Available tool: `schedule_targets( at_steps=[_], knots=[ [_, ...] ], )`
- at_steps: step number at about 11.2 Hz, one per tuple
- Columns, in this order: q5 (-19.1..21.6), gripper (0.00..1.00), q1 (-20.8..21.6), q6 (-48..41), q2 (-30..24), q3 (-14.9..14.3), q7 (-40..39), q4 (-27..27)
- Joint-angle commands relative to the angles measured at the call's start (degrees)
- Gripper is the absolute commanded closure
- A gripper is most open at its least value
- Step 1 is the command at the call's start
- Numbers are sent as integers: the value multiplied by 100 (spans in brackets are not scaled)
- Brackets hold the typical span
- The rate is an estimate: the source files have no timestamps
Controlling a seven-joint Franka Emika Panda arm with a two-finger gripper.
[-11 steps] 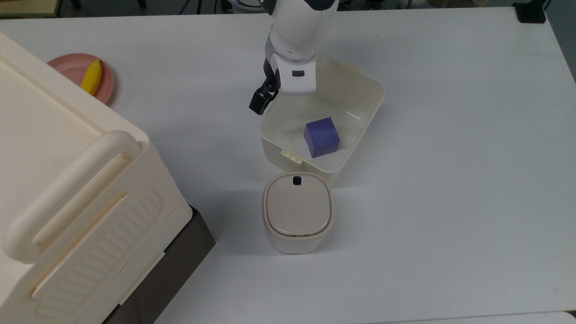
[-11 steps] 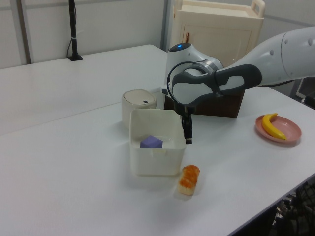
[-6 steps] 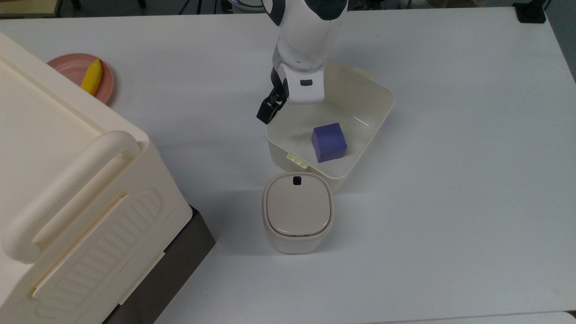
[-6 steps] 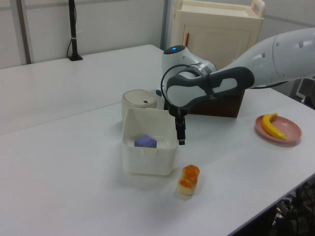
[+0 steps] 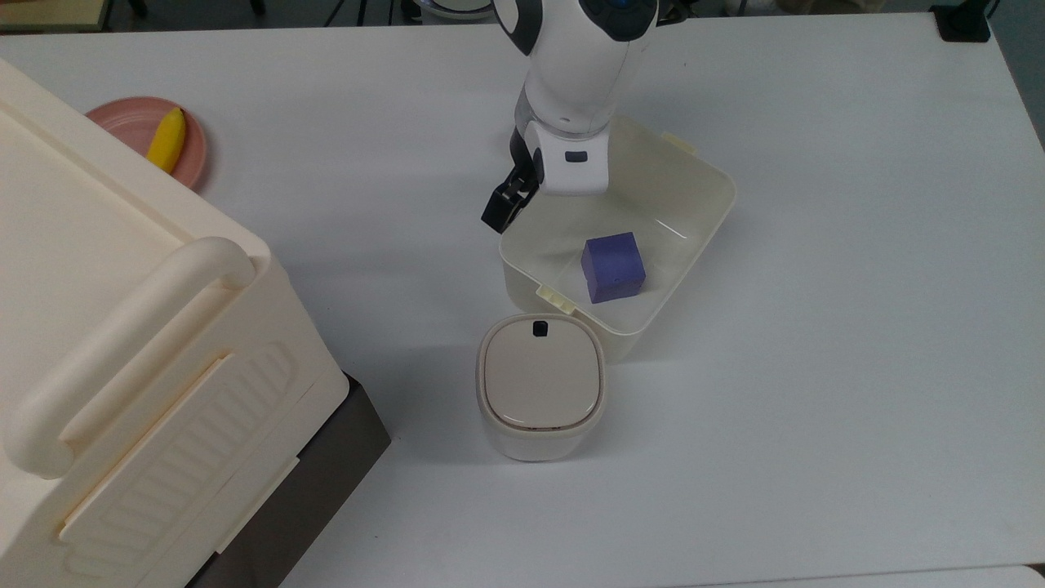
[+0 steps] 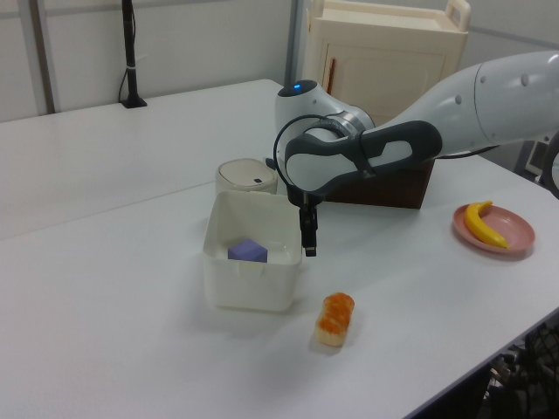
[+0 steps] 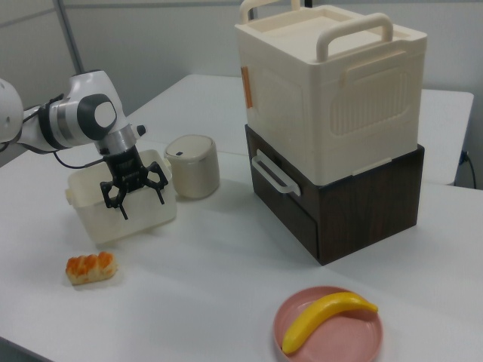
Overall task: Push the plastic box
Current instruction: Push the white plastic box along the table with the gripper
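The plastic box (image 5: 709, 214) is a lidless cream tub in the middle of the table, with a purple cube (image 5: 613, 267) inside it. My gripper (image 5: 508, 209) hangs at the box's wall on the top view's left, its black fingertip (image 5: 500, 214) just outside the rim. In the left view the gripper (image 6: 307, 241) is at the right wall of the box (image 6: 247, 286). The right view has the gripper (image 7: 136, 199) in front of the box (image 7: 90, 219), fingers spread, holding nothing.
A small lidded bin (image 5: 540, 385) stands right against the box's near corner. A huge cream case (image 5: 122, 343) sits on a dark base at the top view's left. Behind it is a pink plate (image 5: 131, 122) with a banana (image 5: 166, 139). An orange food piece (image 6: 334, 317) lies near the box.
The box, with the cube inside, has slid toward the top view's right and slightly down. My gripper has moved along with it, staying at the same wall.
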Motion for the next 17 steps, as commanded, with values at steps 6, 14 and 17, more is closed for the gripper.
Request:
schedule_targets(
  at_steps=[6,14,17],
  knots=[
    [-118,0,90,51,266,131,688,644],
    [-232,0,81,51,320,316,864,882],
    [-144,0,-172,-89,-266,316,1125,734]
  ],
)
